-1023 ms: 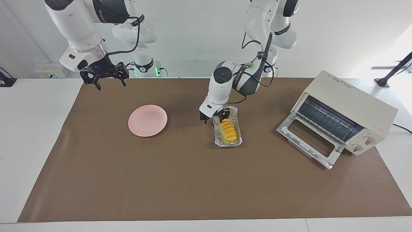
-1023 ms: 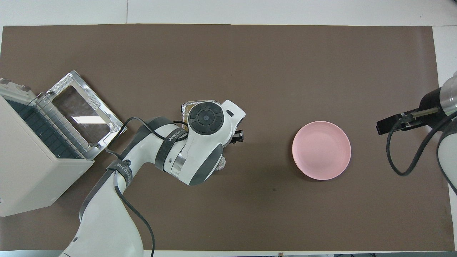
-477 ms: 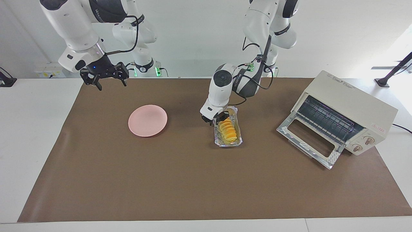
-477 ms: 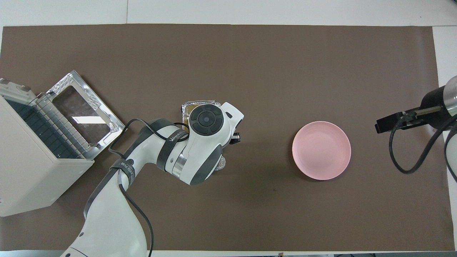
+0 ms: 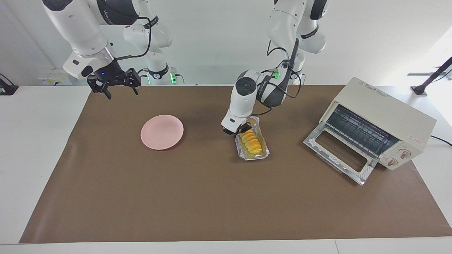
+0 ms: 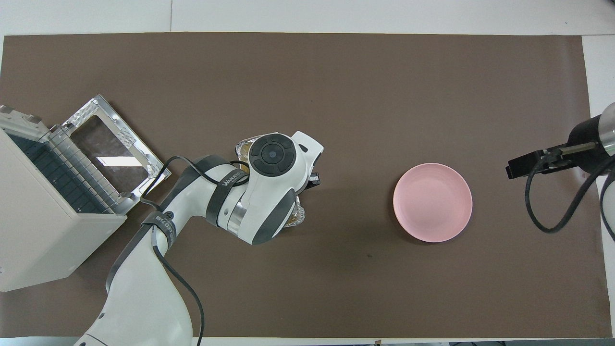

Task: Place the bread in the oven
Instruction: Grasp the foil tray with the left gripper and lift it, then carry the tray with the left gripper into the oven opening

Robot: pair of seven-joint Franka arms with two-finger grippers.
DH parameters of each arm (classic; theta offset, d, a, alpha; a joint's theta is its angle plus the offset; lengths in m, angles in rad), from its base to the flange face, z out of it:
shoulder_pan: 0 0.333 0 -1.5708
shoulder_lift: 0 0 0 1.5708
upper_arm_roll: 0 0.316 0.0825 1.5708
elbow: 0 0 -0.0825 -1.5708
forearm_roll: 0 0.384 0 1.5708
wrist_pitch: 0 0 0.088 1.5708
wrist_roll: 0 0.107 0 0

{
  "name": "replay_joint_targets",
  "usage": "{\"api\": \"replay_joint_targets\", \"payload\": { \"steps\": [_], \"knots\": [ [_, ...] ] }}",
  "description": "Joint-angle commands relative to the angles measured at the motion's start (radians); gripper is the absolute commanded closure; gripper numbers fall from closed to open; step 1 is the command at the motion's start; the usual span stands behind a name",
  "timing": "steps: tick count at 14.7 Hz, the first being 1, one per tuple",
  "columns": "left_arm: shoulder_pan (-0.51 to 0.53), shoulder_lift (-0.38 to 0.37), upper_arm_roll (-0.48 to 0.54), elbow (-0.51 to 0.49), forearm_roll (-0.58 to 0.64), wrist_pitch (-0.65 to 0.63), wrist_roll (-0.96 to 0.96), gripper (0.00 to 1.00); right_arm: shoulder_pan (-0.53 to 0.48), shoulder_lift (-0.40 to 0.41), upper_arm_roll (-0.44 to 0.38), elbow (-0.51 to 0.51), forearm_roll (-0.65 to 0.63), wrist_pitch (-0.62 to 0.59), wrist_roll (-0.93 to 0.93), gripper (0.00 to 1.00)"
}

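The golden-yellow bread lies in a crinkled foil tray at the middle of the mat. My left gripper is down at the tray's end nearer to the robots, its fingers closed over the tray's rim beside the bread. In the overhead view the left arm covers the bread and most of the tray. The cream-white oven stands at the left arm's end of the table, its glass door dropped open and the wire rack showing. My right gripper waits open and empty, raised over its own end of the mat.
A round pink plate lies empty on the mat between the tray and the right arm's end. The oven and its open door also show in the overhead view. Brown mat covers the table.
The left gripper's fingers have drawn together on the tray's rim. The tray has turned, its end farther from the robots swinging toward the oven. The right arm has barely moved.
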Motion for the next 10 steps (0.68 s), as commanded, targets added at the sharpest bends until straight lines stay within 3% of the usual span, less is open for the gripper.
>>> {"api": "replay_joint_targets", "payload": {
  "steps": [1,5,10],
  "knots": [
    [0.085,-0.048,0.008,0.067,-0.024,-0.116,-0.014,1.00,-0.017,-0.009,0.003,-0.014,0.014,0.022,0.007,0.00],
    [0.272,-0.062,0.034,0.121,-0.008,-0.211,-0.021,1.00,-0.017,-0.011,0.003,-0.014,0.011,0.022,0.010,0.00],
    [0.302,-0.057,0.207,0.142,0.063,-0.292,-0.011,1.00,-0.028,-0.011,0.005,-0.013,0.011,0.019,0.013,0.00]
  ]
}}
